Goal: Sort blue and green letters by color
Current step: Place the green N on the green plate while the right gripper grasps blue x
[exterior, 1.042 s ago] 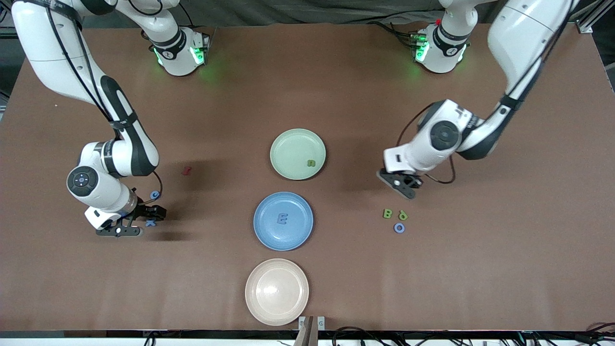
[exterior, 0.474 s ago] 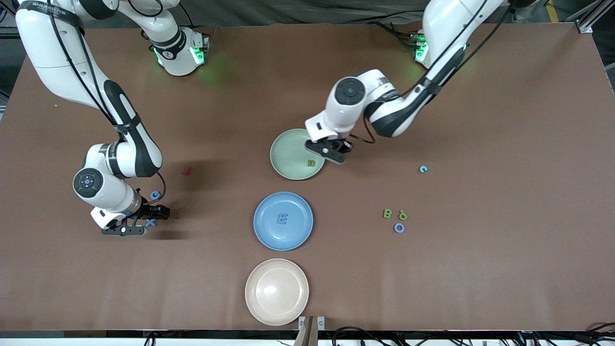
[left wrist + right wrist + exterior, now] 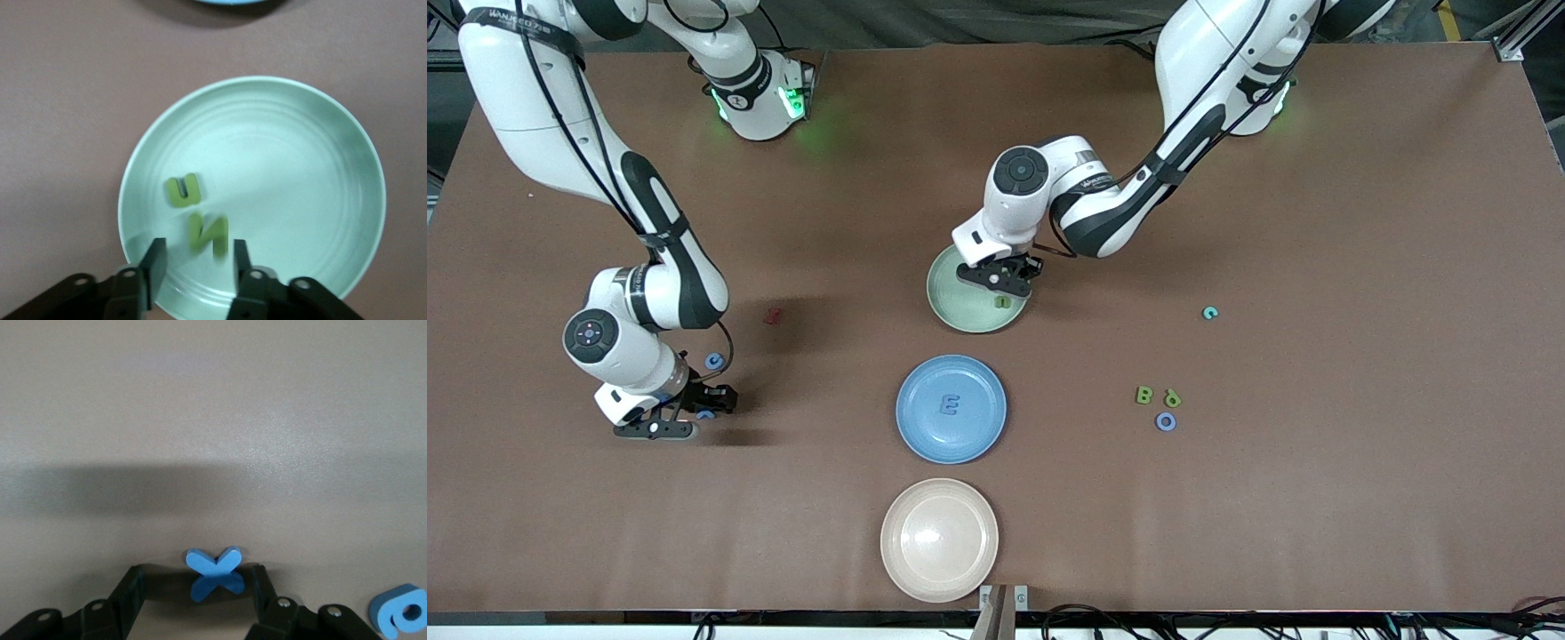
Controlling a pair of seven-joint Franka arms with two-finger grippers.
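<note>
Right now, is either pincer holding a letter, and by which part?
Left pincer holds nothing: the green N sits loose over the green plate. Right pincer straddles the blue x at its sides; it does not grip it yet.

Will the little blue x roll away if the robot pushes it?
Probably not: the blue x lies flat on the table between the right gripper fingers, so it should slide. It looks thick and stiff, likely light because it is tiny.
</note>
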